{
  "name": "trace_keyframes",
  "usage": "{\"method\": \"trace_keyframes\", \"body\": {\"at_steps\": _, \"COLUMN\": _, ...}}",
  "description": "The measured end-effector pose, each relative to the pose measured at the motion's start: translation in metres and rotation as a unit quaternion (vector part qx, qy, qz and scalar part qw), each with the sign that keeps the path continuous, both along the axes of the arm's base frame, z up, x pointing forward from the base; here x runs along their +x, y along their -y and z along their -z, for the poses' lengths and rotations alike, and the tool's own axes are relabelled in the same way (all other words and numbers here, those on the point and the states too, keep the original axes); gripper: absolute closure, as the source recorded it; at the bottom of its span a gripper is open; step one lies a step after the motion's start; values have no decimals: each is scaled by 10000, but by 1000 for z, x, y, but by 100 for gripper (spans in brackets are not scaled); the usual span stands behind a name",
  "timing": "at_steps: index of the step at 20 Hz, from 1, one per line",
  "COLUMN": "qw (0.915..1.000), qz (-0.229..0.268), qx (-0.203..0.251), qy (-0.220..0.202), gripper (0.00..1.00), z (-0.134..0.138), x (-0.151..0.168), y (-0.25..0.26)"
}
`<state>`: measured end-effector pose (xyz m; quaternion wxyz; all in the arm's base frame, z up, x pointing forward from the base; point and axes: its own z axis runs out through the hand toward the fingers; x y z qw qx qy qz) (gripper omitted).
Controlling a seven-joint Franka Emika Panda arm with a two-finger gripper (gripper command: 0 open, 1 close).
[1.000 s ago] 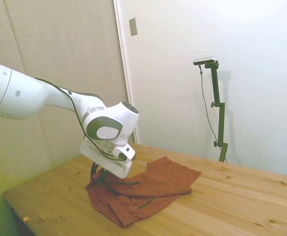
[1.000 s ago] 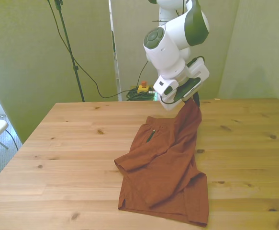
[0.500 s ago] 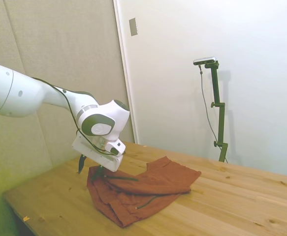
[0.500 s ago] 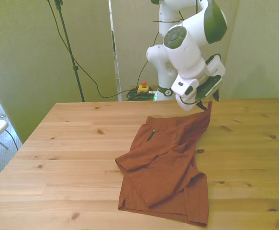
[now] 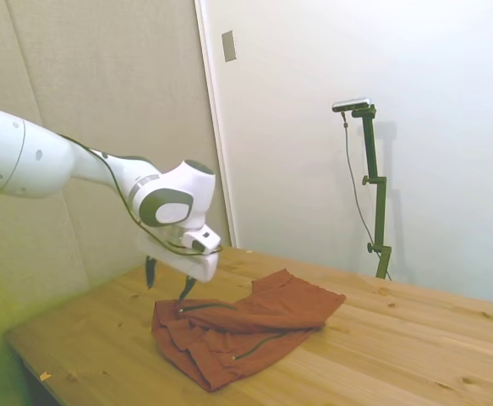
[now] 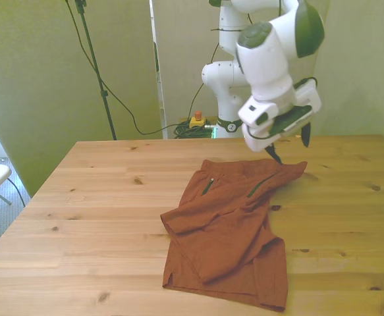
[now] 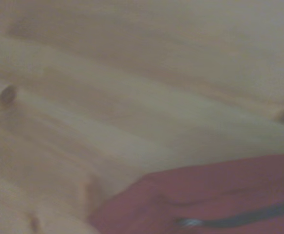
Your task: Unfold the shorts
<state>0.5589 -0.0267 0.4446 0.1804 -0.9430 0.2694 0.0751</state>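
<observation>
Fingers apart above shorts

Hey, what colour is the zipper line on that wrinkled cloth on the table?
Dark, nearly black, against the rust-red fabric shorts; clearest in the front view.

Wooden table; rust-red shorts lie crumpled on it

Matt wrinkled cloth shorts, smooth knotty wooden table
</observation>
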Motion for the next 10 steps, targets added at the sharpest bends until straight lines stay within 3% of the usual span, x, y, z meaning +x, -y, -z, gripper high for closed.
{"method": "trace_keyframes", "body": {"at_steps": 3, "qw": 9952, "qz": 883, "qx": -326, "qy": 280, "gripper": 0, "z": -33, "x": 18, "y": 95}}
{"method": "trace_keyframes", "body": {"at_steps": 5, "qw": 9881, "qz": 1403, "qx": -477, "qy": 408, "gripper": 0, "z": -39, "x": 30, "y": 138}}
{"method": "trace_keyframes", "body": {"at_steps": 10, "qw": 9602, "qz": 2606, "qx": -854, "qy": 534, "gripper": 0, "z": -2, "x": 60, "y": 179}}
